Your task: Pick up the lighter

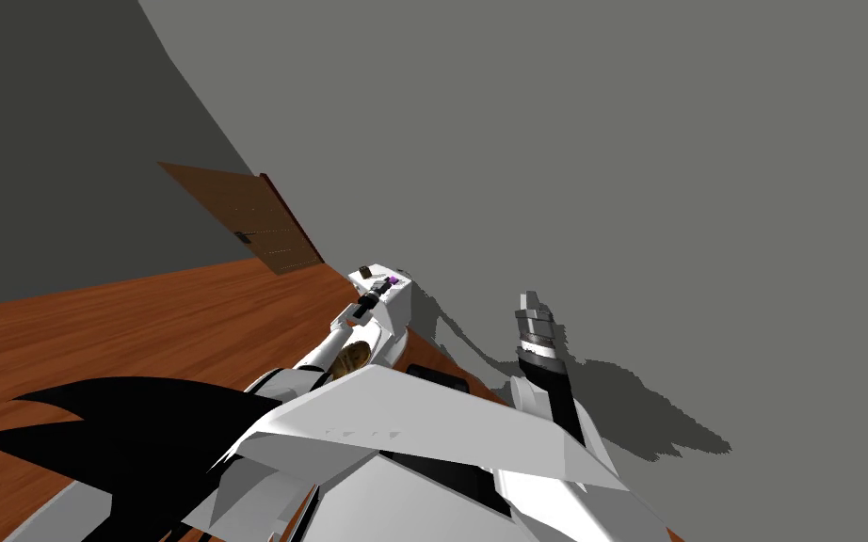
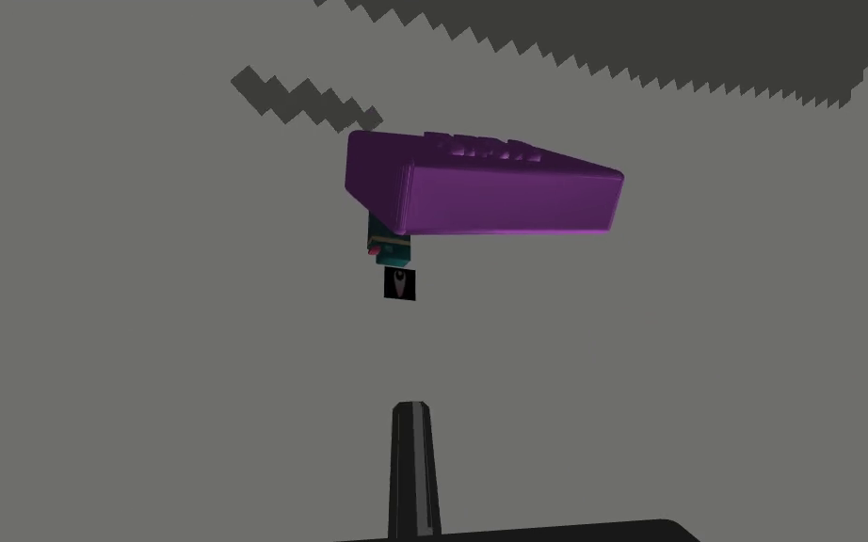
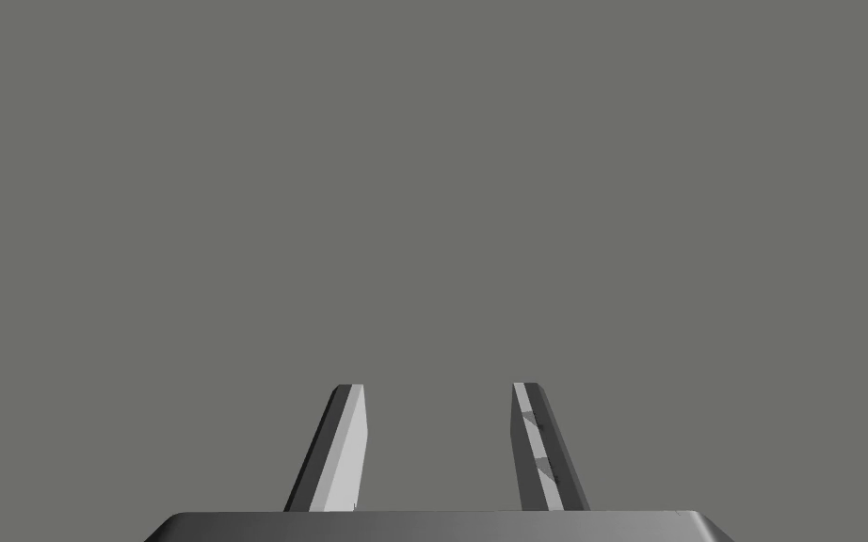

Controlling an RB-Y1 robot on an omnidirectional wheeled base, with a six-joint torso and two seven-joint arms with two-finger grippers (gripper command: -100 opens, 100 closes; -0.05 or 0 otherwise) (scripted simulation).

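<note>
Pressed together into one thin blade at the left gripper point(image 2: 413, 409), holding nothing; presumably must part before any grasp. Beyond the tips and apart from them, lying flat on a white stand point(image 1: 396, 318) by the far wall: the lighter point(image 2: 489, 193), a smooth-sided purple slab with a ribbed upper face and a small teal head. Spread and empty at the right gripper point(image 3: 437, 395), raised to the right, likely parked clear.

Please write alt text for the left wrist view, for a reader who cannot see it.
A purple lighter is seen against a grey wall, with a small teal part at one end. The left gripper, shut, points at it without touching.
</note>
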